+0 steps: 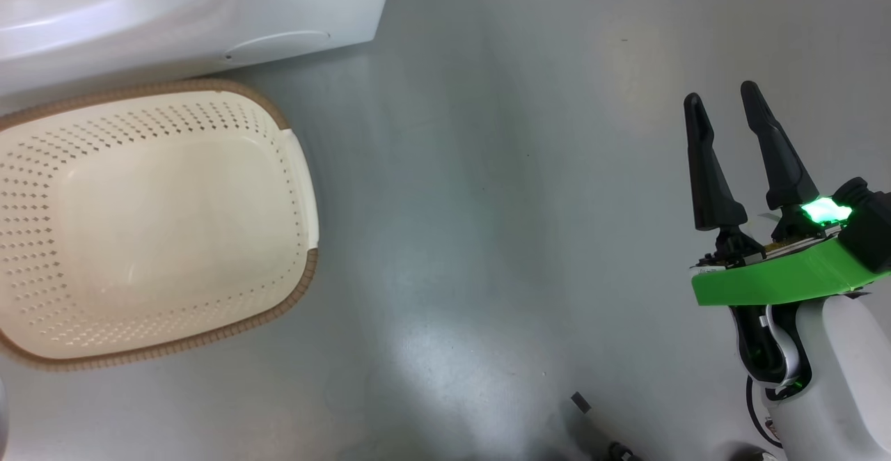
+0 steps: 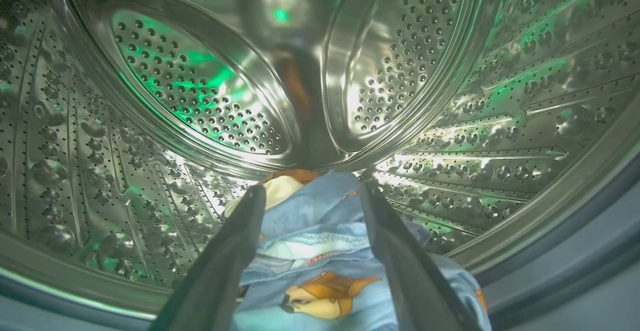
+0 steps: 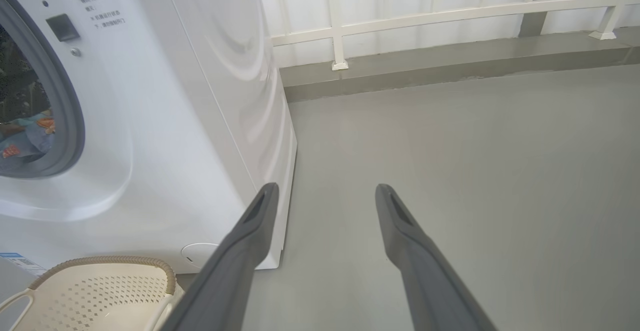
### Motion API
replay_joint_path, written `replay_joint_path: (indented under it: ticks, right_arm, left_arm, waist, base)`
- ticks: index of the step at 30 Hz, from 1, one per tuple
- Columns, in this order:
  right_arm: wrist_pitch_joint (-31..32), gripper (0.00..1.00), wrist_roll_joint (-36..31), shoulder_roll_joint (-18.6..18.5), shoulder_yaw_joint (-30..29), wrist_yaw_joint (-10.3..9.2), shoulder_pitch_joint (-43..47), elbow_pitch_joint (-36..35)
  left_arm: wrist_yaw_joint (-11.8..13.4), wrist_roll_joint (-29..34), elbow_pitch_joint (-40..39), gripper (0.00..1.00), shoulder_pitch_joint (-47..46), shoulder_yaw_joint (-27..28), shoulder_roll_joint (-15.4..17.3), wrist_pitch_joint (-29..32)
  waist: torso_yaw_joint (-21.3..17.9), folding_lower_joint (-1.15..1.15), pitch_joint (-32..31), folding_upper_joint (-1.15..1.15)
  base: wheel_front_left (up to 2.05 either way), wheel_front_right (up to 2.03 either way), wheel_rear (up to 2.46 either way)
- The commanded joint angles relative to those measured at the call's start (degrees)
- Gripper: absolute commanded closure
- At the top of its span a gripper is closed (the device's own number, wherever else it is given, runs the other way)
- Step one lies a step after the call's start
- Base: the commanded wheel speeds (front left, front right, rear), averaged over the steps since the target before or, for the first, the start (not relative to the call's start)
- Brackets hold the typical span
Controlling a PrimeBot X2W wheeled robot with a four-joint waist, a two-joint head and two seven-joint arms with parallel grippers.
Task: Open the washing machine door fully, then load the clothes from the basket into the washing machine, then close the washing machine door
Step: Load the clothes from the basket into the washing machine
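The cream basket (image 1: 306,266) stands on the floor with nothing in it, right before the white washing machine (image 1: 209,8). My left gripper (image 2: 312,193) reaches into the steel drum (image 2: 500,121), open, with the light-blue printed clothes (image 2: 320,251) lying between and under its fingers. My right gripper (image 1: 722,95) hangs open over bare floor, to the right of the basket, with nothing in it. The right wrist view shows the right gripper (image 3: 326,187), the washing machine (image 3: 175,121), the clothes (image 3: 25,136) inside its round opening, and the basket (image 3: 100,291). The washing machine door is out of view.
Grey floor stretches to the right of the machine. Beyond it runs a low kerb (image 3: 450,71) with a white railing (image 3: 425,16). A small dark part (image 1: 581,402) pokes up at the head view's bottom edge.
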Motion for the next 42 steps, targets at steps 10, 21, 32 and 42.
replay_joint_path:
  ticks: [10, 21, 32, 42]
  right_arm:
    - [-0.4, 0.00, 0.4, -1.4, 0.8, 0.42, 1.0, -0.9]
    - [-0.4, 0.00, -0.1, -2.5, 0.5, 0.42, 0.9, -0.4]
    - [-0.4, 0.00, -0.5, -3.7, 0.1, 0.42, 3.5, 0.8]
    - [-0.4, 0.00, -0.4, -5.5, -0.5, 0.42, 7.1, 2.1]
  left_arm:
    - [-0.9, -2.5, -5.2, 0.00, 4.0, 1.9, 0.3, -0.3]
    - [-2.5, -4.5, -18.2, 0.00, 18.3, 5.9, -3.1, -0.3]
    - [-4.3, -3.4, -28.8, 0.00, 35.2, 10.0, -7.4, -0.3]
    - [-5.5, -1.2, -35.8, 0.00, 47.6, 11.1, -10.9, -0.3]
  waist:
    - [1.2, 0.00, -1.8, 0.00]
    - [3.2, 0.00, -6.8, 0.00]
    - [6.3, 0.00, -14.0, 0.00]
    - [9.2, 0.00, -20.6, 0.00]
  base:
    - [0.00, 0.00, 0.00]
    - [0.00, 0.00, 0.00]
    - [0.00, 0.00, 0.00]
    - [0.00, 0.00, 0.00]
